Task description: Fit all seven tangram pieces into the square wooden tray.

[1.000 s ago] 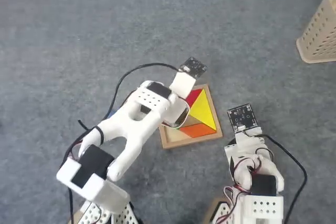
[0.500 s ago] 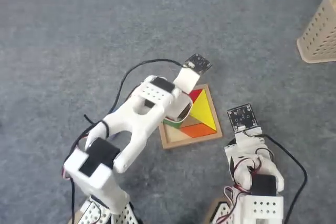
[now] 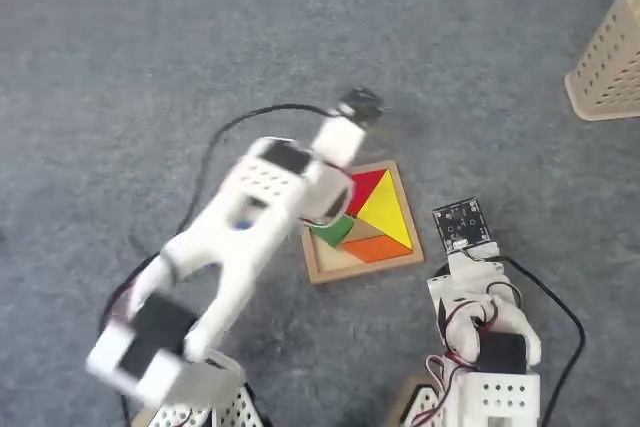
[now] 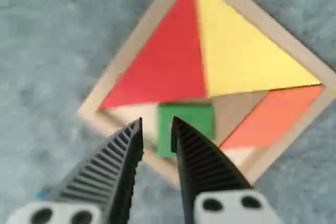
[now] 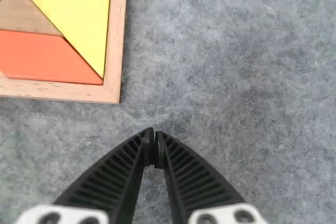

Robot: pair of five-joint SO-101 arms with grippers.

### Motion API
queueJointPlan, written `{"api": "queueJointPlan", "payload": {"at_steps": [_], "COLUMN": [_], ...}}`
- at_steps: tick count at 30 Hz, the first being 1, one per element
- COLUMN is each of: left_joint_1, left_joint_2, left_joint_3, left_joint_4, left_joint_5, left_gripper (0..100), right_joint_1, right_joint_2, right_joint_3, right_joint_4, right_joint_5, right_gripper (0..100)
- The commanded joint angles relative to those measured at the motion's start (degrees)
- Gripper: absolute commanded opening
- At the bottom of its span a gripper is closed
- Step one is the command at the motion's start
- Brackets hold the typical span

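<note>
On the grey carpeted table (image 3: 150,67), the square wooden tray (image 5: 120,35) lay ahead of my arms, its large yellow triangle (image 4: 241,56) and red triangle (image 4: 168,66) seated. My left claw (image 4: 156,125) hung narrowly parted and empty over the small green square (image 4: 197,119), probably to nudge it. My right claw (image 5: 154,135) sat closed, parked aside.

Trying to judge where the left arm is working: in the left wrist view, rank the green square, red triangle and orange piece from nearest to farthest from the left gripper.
From the left gripper:
1. green square, right at the tips, near the tray edge.
2. red triangle, just beyond the square, along one tray side.
3. orange piece, off to the side, in the far corner.
</note>
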Motion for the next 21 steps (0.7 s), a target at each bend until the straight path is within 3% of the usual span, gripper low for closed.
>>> {"api": "queueJointPlan", "payload": {"at_steps": [1, 7, 14, 21], "left_joint_1": [-8.3, -21.7, -24.9, -24.5], "left_joint_2": [-12.1, -14.9, -6.4, 5.9], "left_joint_3": [5.1, 13.5, 10.2, 2.7], "left_joint_4": [0.6, 0.3, 0.1, 3.9], "left_joint_5": [-0.3, -1.2, 4.5, 4.6], "left_gripper": [9, 9, 18, 18], "right_joint_1": [0.6, 0.6, 0.6, 0.6], "right_joint_2": [0.5, 0.5, 0.5, 0.5], "right_joint_3": [0.9, 0.9, 0.9, 0.9], "right_joint_4": [0.3, 0.3, 0.3, 0.3], "right_joint_5": [0.6, 0.6, 0.6, 0.6], "right_gripper": [0.6, 0.6, 0.6, 0.6]}}
